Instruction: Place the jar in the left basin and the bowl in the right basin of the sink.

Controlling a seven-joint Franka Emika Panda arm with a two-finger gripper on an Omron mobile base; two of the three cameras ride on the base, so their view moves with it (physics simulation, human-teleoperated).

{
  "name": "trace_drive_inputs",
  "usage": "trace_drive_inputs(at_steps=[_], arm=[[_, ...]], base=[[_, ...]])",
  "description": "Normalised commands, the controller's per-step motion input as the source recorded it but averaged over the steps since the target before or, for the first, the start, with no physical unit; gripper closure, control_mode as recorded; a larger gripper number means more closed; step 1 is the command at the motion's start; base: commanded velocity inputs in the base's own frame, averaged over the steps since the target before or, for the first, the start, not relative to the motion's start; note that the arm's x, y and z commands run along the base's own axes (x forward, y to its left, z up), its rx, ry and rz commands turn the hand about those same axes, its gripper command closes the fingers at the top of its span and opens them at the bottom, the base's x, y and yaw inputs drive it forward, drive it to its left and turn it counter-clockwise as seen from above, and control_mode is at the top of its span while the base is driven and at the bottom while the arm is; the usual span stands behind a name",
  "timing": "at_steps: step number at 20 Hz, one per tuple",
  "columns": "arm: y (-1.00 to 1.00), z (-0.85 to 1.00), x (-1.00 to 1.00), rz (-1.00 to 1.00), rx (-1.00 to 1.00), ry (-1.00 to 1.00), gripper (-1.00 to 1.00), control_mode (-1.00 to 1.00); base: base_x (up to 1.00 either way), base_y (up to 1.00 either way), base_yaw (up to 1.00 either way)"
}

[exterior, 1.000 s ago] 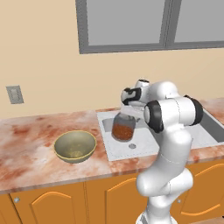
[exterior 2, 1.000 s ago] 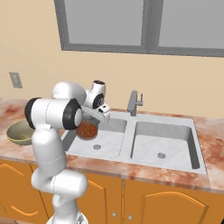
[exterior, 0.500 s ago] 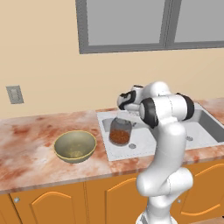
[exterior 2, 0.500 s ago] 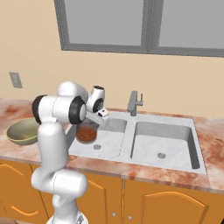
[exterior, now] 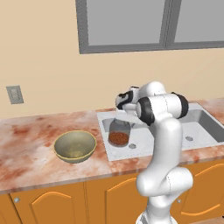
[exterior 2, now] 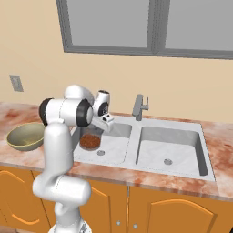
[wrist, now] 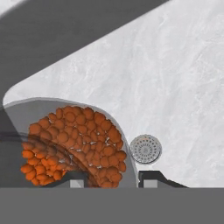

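Observation:
The jar (exterior: 118, 134) of reddish-brown granules is close to the floor of the left basin (exterior: 104, 127), beside its drain (wrist: 145, 148). My gripper (exterior: 120, 117) hangs just over the jar's top and is open. In the hand view its fingertips (wrist: 151, 178) are spread wide, the jar (wrist: 74, 142) sits off to the left, and the right fingertip is clear of the glass. From the right base view the jar (exterior 2: 90, 140) shows under the gripper (exterior 2: 94, 129). The olive-tan bowl (exterior: 75, 145) sits on the counter left of the sink. The right basin (exterior 2: 170, 143) holds nothing.
An angular grey faucet (exterior 2: 139, 108) rises behind the sink's divider. The reddish marble counter (exterior: 30, 140) runs left to a wall outlet (exterior: 14, 94). A window spans the wall above. My own white arm (exterior: 164, 131) crosses in front of the divider.
The arm lowered the jar from above the left basin down close to its floor. The bowl has not moved.

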Motion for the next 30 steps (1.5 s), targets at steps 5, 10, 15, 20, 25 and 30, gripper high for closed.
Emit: trace_drive_inputs(at_steps=[5, 10, 15, 20, 25, 30], arm=[[0.06, -0.33, 0.11, 0.0, 0.0, 0.01, 1.0, -1.0], [0.04, -0.29, -0.05, -0.04, -0.05, 0.0, -1.0, -1.0], [0.0, -0.19, -0.19, -0.06, -0.07, -0.01, -1.0, -1.0], [0.0, -0.04, -0.35, -0.06, 0.0, 0.0, -1.0, -1.0], [0.0, 0.03, -0.24, -0.09, 0.02, 0.0, -1.0, -1.0], [0.0, 0.22, -0.15, -0.06, 0.06, -0.03, -1.0, -1.0]], base=[[0.0, 0.0, 0.0], [0.0, 0.0, 0.0], [0.0, 0.0, 0.0], [0.0, 0.0, 0.0], [0.0, 0.0, 0.0], [0.0, 0.0, 0.0]])
